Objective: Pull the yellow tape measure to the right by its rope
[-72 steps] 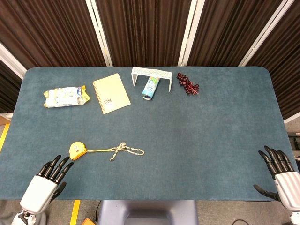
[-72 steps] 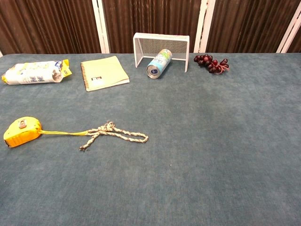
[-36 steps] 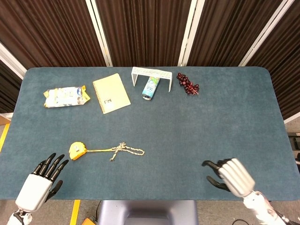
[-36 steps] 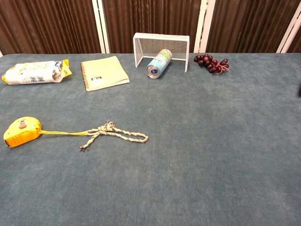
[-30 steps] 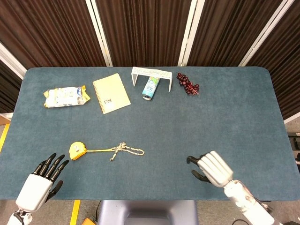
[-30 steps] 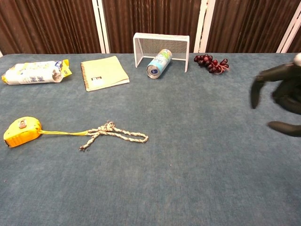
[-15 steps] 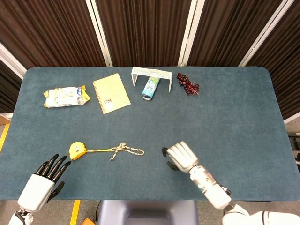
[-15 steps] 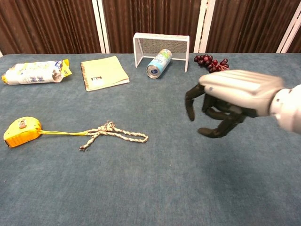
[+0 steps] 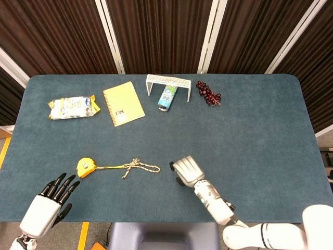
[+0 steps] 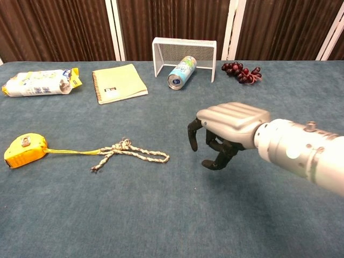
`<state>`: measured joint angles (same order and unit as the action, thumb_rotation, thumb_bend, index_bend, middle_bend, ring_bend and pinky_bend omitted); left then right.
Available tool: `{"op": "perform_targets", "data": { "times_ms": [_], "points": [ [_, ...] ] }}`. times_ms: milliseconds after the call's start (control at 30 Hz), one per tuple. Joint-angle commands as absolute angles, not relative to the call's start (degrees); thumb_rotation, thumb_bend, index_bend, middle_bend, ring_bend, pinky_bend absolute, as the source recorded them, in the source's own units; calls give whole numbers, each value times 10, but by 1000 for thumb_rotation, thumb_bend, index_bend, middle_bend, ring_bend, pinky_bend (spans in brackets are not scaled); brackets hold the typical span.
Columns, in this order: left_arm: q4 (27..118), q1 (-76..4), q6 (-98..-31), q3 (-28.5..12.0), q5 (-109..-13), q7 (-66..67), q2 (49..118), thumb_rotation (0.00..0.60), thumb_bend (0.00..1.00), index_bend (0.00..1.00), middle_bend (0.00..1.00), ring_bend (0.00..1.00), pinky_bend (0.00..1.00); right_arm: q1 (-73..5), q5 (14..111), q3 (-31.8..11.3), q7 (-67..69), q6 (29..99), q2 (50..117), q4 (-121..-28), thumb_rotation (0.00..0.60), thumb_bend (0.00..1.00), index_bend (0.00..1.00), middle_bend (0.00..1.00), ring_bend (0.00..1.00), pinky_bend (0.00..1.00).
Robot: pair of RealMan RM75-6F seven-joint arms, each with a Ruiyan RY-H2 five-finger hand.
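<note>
The yellow tape measure (image 9: pixel 86 166) (image 10: pixel 24 148) lies flat near the table's front left. Its thin yellow cord runs right into a knotted, braided rope (image 9: pixel 137 167) (image 10: pixel 128 151), whose free end points right. My right hand (image 9: pixel 187 171) (image 10: pixel 226 131) hovers palm-down just right of that rope end, a small gap apart, fingers curled downward and holding nothing. My left hand (image 9: pixel 49 201) sits off the table's front left corner with fingers spread, seen only in the head view.
Along the back of the blue table (image 9: pixel 250 130) lie a snack bag (image 9: pixel 73 107), a yellow notebook (image 9: pixel 123 103), a white wire rack (image 9: pixel 168 83) with a can (image 9: pixel 167 97) on its side under it, and dark grapes (image 9: pixel 208 93).
My right arm has swept left across the table from the front right edge to a spot just right of the rope end. The tape measure and rope have not moved.
</note>
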<state>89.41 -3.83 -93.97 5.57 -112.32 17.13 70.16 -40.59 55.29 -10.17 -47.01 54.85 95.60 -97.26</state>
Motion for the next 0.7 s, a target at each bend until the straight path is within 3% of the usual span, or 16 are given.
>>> {"op": "perform_targets", "data": {
  "times_ms": [33,700],
  "points": [
    [893,-39,-939,57,-1125,171,701,600,368,144,106,66,289,-418,549,-98,-459,542,970,-958,600,423,543,1000,976,1000],
    [893,-40,-937,64,-1135,165,699,600,368,144,105,66,289,-472,544,-102,-412,530,1040,-868,600,423,558,1000,976,1000]
  ]
}}
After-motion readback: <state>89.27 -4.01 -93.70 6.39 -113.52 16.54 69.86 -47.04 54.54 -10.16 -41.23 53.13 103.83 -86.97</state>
